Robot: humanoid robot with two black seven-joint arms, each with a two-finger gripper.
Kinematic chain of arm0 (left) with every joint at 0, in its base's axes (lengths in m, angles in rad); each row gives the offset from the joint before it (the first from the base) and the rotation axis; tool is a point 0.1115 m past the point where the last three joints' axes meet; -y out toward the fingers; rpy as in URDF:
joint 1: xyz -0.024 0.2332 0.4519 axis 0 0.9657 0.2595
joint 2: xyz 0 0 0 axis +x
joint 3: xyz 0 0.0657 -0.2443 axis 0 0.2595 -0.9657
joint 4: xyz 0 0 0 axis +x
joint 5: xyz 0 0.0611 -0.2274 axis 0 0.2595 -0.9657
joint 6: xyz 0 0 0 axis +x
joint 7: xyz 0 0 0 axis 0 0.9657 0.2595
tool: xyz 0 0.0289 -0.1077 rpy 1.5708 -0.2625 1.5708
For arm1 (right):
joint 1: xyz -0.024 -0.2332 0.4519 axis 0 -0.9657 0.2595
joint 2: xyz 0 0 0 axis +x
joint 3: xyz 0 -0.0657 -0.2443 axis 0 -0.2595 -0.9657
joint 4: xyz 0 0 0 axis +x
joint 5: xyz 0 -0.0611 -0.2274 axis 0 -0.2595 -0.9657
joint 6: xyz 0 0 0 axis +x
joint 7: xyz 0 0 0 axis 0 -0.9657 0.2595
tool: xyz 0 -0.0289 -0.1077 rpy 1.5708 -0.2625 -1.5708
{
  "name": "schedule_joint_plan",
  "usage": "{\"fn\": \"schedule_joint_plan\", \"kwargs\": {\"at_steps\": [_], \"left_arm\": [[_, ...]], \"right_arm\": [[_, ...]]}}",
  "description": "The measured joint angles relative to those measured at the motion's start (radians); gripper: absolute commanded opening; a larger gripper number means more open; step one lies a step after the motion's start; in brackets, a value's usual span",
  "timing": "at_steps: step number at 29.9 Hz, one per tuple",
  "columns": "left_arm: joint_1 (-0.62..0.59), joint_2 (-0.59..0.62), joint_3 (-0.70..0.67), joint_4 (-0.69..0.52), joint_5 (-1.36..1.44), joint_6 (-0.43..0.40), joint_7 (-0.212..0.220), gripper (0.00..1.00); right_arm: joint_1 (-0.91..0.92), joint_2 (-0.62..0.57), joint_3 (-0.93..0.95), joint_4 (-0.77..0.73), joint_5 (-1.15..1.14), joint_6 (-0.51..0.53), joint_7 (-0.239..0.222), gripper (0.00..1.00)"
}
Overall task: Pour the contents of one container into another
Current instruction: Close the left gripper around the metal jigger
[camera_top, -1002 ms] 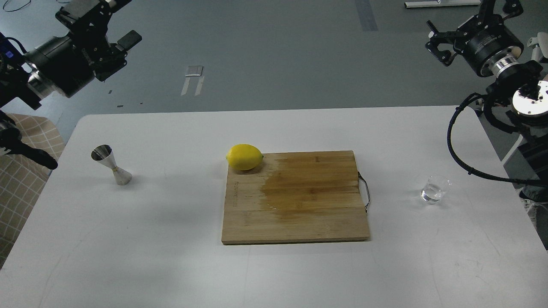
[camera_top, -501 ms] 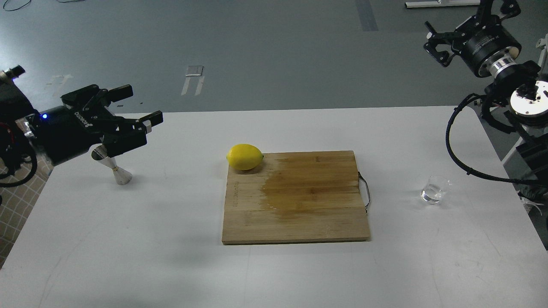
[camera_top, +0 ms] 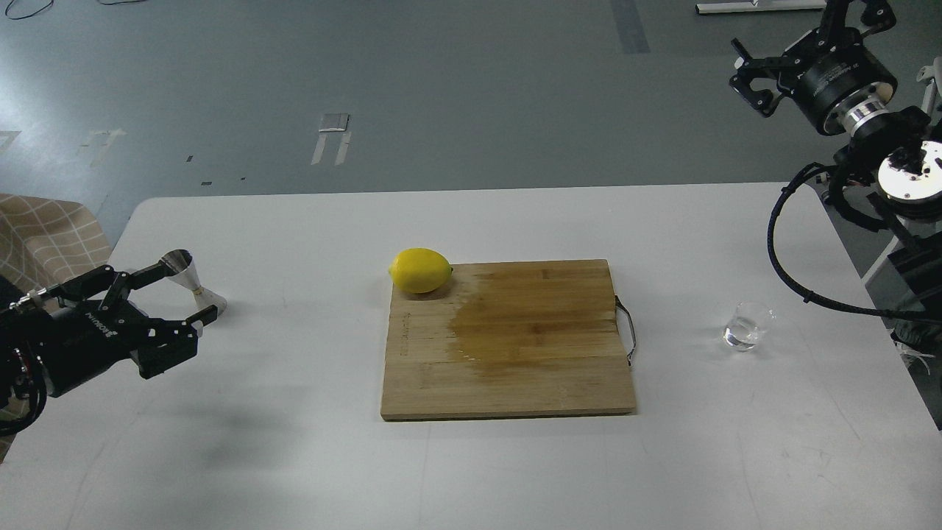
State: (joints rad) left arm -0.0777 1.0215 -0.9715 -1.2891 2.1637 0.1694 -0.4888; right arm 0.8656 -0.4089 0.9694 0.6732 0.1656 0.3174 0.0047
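The glass cup (camera_top: 748, 324) stands upright on the white table (camera_top: 515, 471) near its right edge, well apart from the cutting board (camera_top: 508, 346). It holds a little clear liquid. It is judged light, rigid, smooth and breakable; a hold across its side wall below the rim, with the pouring lip left free, seems safest.

The jigger (camera_top: 190, 283) stands upright near the table's left edge. It is judged light, hard, slick and, with its narrow waist, easy to tip. The waist is the natural place to take it.

The left gripper (camera_top: 178, 302) is well above the table just beside the jigger, fingers spread apart, holding nothing. One finger passes in front of the jigger's upper cone; whether it touches cannot be settled from this angle. The right gripper (camera_top: 752, 73) is raised beyond the table's far right corner, well apart from the cup; it appears empty, its fingers spread wide.

Count: one cup, one jigger, one lemon (camera_top: 420, 270) at the board's far left corner, one board, two grippers.
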Motion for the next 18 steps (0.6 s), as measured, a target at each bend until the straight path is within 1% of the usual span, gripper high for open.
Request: {"fn": "schedule_joint_plan", "kwargs": {"at_steps": [6,10,14,18], "left_arm": [[0.002,-0.093,-0.009,0.137,-0.081,0.004,0.0,0.98],[0.002,-0.129,-0.012,0.207,-0.095,0.01,0.0,0.98],[-0.008,-0.19,-0.007,0.327,-0.097,0.062,0.0,0.98],[-0.032,-0.237,0.003,0.401,-0.099,0.088,0.0,0.98]], "right_arm": [[-0.005,-0.002,0.0,0.0,0.0,0.0,0.0,1.0],[-0.005,-0.002,0.0,0.0,0.0,0.0,0.0,1.0],[-0.002,-0.002,0.001,0.0,0.0,0.0,0.0,1.0],[-0.001,-0.002,0.002,0.0,0.0,0.0,0.0,1.0]]}}
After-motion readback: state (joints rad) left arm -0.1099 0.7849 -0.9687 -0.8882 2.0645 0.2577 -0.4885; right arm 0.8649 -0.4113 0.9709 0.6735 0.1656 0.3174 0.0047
